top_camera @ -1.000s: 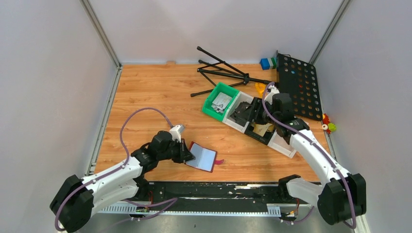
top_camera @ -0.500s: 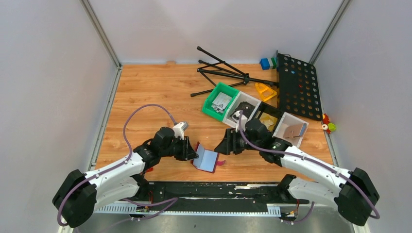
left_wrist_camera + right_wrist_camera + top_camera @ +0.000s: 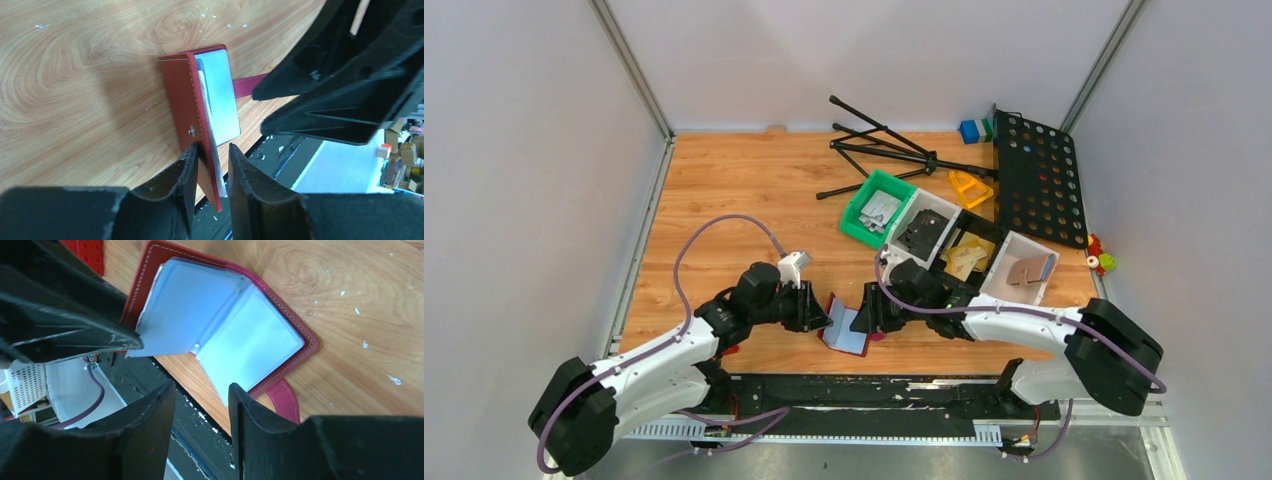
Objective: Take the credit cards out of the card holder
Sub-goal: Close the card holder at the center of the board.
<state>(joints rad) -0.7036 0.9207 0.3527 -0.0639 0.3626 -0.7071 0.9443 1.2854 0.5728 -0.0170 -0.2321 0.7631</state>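
The dark-red card holder (image 3: 849, 330) lies open on the wood near the front edge. Its pale-blue sleeves (image 3: 235, 325) fan out, and no separate card can be told apart from them. My left gripper (image 3: 821, 318) is part open around the corner of the raised left cover (image 3: 182, 95), which sits between its jaws (image 3: 212, 155). My right gripper (image 3: 871, 312) is open and empty. It hovers just over the holder's near edge (image 3: 200, 395), beside the snap tab (image 3: 285, 397). The two grippers nearly touch above the holder.
A black rail (image 3: 874, 390) runs along the front edge just below the holder. A red ribbed block (image 3: 87, 252) lies beside the holder. Behind stand a green bin (image 3: 879, 208), white bins (image 3: 1024, 268), a black tripod (image 3: 879, 150) and a black perforated panel (image 3: 1039, 175).
My right arm has swung from the bins at the back right down to the card holder. My left gripper has tilted the holder's left cover up.
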